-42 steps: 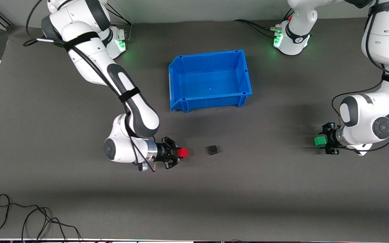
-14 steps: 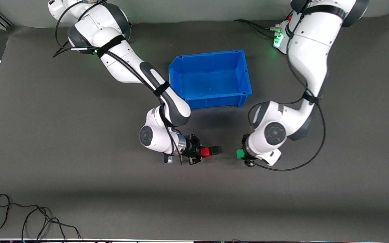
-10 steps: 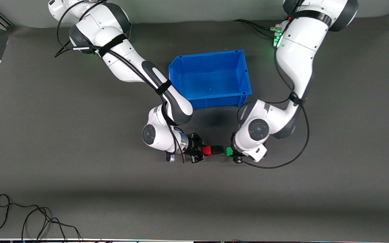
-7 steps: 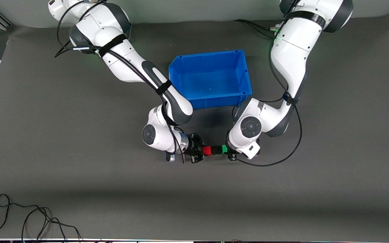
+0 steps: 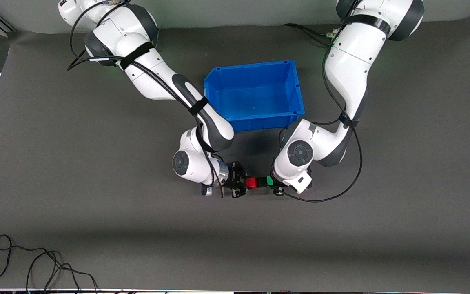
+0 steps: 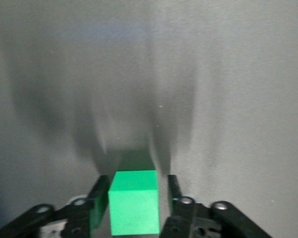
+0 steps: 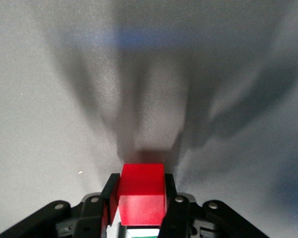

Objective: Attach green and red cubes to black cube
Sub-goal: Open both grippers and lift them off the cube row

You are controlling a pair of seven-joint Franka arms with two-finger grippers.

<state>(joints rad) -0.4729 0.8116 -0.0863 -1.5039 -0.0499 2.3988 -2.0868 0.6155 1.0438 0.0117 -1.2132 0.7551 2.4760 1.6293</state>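
Observation:
In the front view the red cube (image 5: 251,183), the black cube (image 5: 261,182) and the green cube (image 5: 269,180) stand in one row on the mat, touching, with the black one in the middle. My right gripper (image 5: 247,183) lies low over the mat and is shut on the red cube (image 7: 141,191). My left gripper (image 5: 273,183) comes from the left arm's end and is opening around the green cube (image 6: 134,201). In each wrist view the cube between the fingers hides the black cube.
The blue bin (image 5: 255,119) stands empty, farther from the front camera than the cubes, between the two forearms. A loose black cable (image 5: 35,265) lies near the mat's front edge at the right arm's end.
My left arm has swung in from its end of the table and brought the green cube against the black cube. My right gripper pushed the red cube against the black cube and now holds still.

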